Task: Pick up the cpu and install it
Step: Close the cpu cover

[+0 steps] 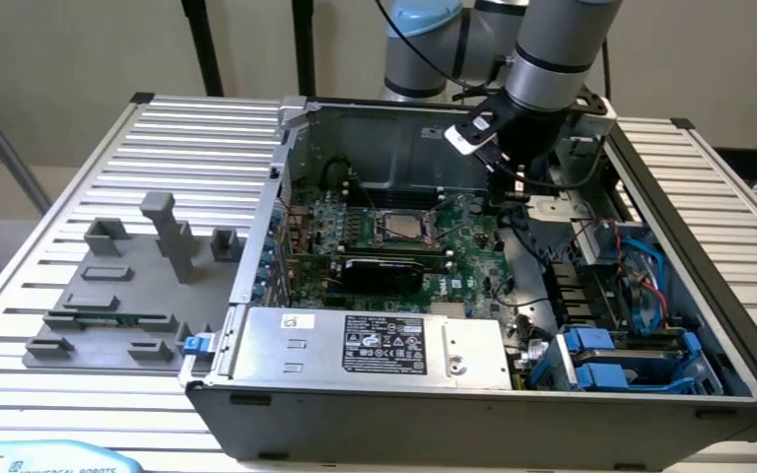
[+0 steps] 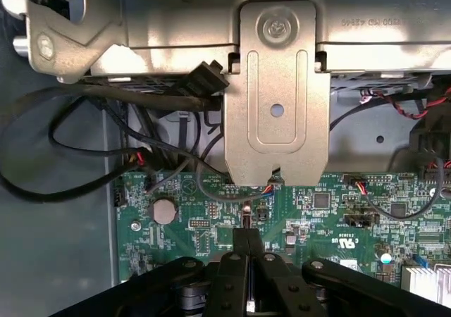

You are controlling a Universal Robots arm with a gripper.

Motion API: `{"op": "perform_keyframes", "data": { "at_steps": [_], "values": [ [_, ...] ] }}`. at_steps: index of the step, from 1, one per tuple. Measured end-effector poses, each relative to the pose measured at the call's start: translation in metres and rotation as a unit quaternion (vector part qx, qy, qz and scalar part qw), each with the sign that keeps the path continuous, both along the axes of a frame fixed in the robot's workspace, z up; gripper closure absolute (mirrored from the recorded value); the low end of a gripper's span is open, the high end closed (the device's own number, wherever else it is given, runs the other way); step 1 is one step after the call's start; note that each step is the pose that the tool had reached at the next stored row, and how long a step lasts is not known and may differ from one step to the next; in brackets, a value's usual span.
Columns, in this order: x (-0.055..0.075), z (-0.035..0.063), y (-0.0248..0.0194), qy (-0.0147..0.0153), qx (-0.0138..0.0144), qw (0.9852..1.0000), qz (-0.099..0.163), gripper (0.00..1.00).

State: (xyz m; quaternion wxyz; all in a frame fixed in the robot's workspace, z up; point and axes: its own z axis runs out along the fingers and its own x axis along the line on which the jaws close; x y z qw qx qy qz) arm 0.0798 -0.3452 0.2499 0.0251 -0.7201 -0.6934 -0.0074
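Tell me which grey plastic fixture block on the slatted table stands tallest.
The narrow upright grey plastic post with side arms; the other blocks around it sit low and squat.

At the exterior view's lower left a pale blue device read "UNIVERSAL ROBOTS", the motherboard bore a white UL mark, and the power supply label stayed illegible.

Cables and metal bracket near gripper
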Motion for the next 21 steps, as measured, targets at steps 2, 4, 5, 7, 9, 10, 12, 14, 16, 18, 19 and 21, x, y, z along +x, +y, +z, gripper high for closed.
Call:
{"op": "perform_keyframes", "data": {
  "at_steps": [2, 4, 5, 7, 9, 10, 12, 14, 16, 18, 19, 21],
  "values": [
    [0.0000, -0.0022, 0.0009, 0.0000, 0.0014, 1.0000, 0.000, 0.89],
    [0.0000, -0.0036, 0.0021, 0.0002, 0.0033, 1.0000, 0.000, 0.89],
    [0.0000, -0.0041, 0.0027, 0.0007, 0.0039, 1.0000, 0.000, 0.89],
    [-0.0007, -0.0049, 0.0035, 0.0033, 0.0044, 1.0000, 0.000, 0.89],
    [-0.0021, -0.0053, 0.0037, 0.0070, 0.0045, 1.0000, 0.001, 0.89],
    [-0.0030, -0.0054, 0.0037, 0.0094, 0.0045, 0.9999, 0.001, 0.89],
    [-0.0045, -0.0057, 0.0037, 0.0159, 0.0046, 0.9999, 0.002, 0.89],
    [-0.0056, -0.0059, 0.0037, 0.0237, 0.0048, 0.9997, 0.003, 0.89],
    [-0.0066, -0.0059, 0.0037, 0.0331, 0.0048, 0.9994, 0.004, 0.89],
    [-0.0075, -0.0059, 0.0037, 0.0456, 0.0050, 0.9989, 0.005, 0.89],
    [-0.0081, -0.0059, 0.0037, 0.0525, 0.0050, 0.9986, 0.006, 0.89],
    [-0.0093, -0.0059, 0.0037, 0.0662, 0.0050, 0.9978, 0.007, 0.89]
  ]
}}
